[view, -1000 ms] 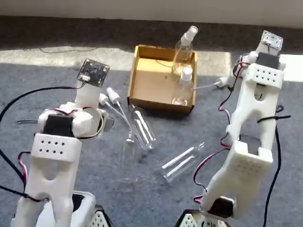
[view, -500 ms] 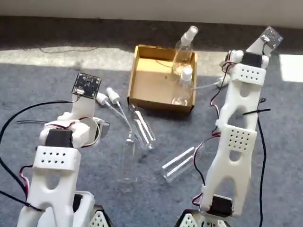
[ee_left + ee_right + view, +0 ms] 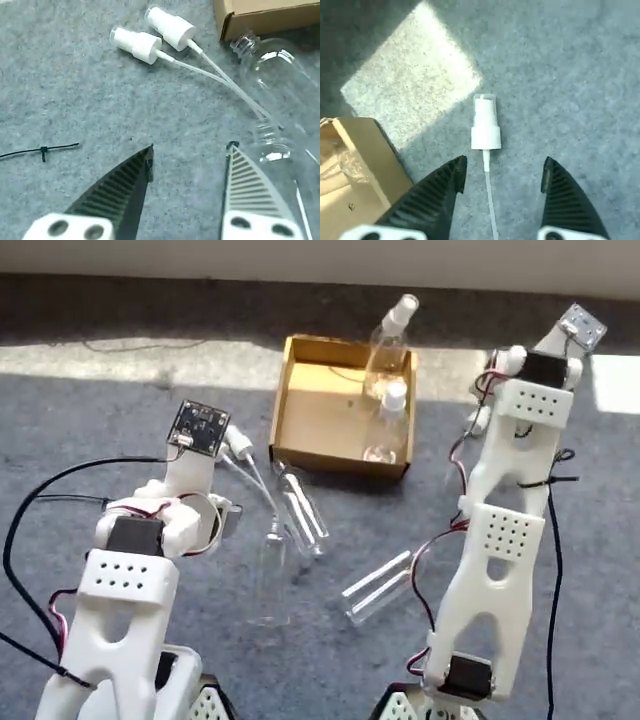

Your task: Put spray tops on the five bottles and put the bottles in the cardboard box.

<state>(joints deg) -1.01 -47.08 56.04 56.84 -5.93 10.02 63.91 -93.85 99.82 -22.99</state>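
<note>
Three clear bottles without tops lie on the grey carpeted table (image 3: 320, 670) between the two arms. The nearest bottle (image 3: 382, 586) lies aslant just beside the right arm. A second bottle (image 3: 271, 570) lies by the left arm, and a third bottle (image 3: 301, 508) lies just beyond it, its open neck close to the near corner of the cardboard box (image 3: 330, 460). The left gripper (image 3: 190, 148) hangs over the carpet with its jaws spread and nothing between them, one fingertip just beside the second bottle's neck. A black cable tie (image 3: 42, 150) lies on the carpet off to the other side. Farther out, two white spray tops (image 3: 137, 44) lie side by side, their thin tubes running together toward the bottle necks. On the other side of the box, the right gripper (image 3: 505, 161) is likewise released and empty. It hovers above a single spray top (image 3: 485, 127) that lies flat on the table, with its tube trailing back between the fingers. Inside the box are two bottles already fitted with tops. One capped bottle (image 3: 385, 425) lies along the right wall. A far capped bottle (image 3: 390, 340) is propped at the far corner, its white head rising past the rim. A band of sunlight (image 3: 100, 360) crosses the table at the far side.
</note>
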